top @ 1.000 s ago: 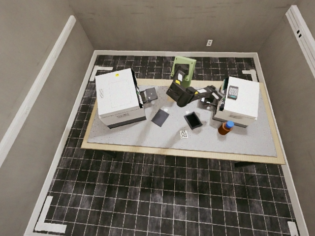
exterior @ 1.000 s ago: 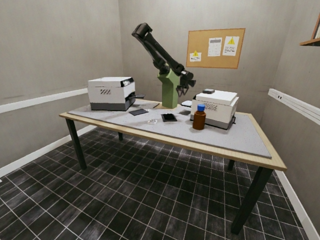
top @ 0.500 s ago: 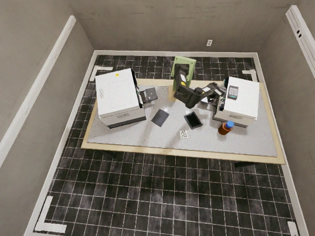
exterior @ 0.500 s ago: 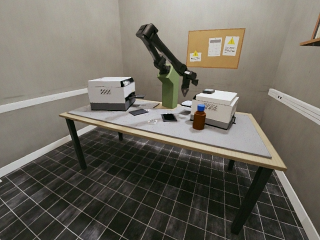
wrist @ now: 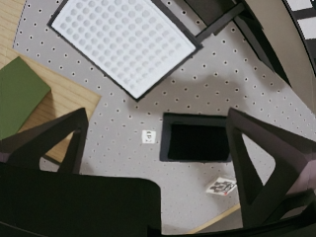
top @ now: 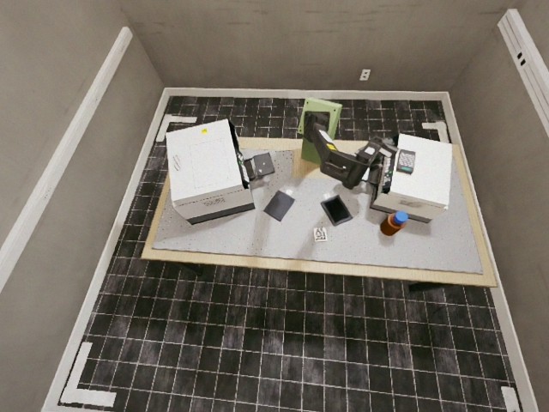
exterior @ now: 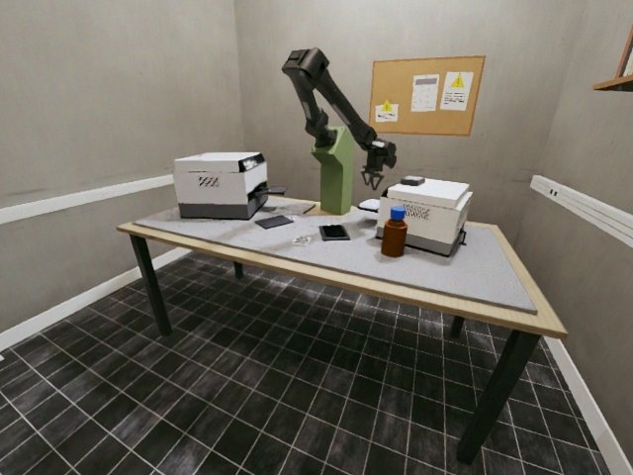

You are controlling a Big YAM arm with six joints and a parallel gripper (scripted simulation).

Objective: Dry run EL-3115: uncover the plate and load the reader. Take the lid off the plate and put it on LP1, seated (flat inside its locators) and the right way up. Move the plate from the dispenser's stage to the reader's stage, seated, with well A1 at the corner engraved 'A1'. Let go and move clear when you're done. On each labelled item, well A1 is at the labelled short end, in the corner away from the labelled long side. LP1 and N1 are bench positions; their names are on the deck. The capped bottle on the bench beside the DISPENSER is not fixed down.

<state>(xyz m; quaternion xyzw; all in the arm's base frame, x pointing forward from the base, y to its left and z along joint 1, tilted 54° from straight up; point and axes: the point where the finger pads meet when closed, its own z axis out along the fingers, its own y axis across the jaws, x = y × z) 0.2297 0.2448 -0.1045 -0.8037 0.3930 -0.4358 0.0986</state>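
The black parallel gripper (top: 375, 173) (exterior: 374, 187) (wrist: 157, 115) stands spread, holding nothing. The white multiwell plate (top: 366, 174) (exterior: 369, 204) (wrist: 123, 41) lies lower, left of the right-hand white instrument (top: 421, 172) (exterior: 426, 196); its long axis runs oblique to the jaw line.
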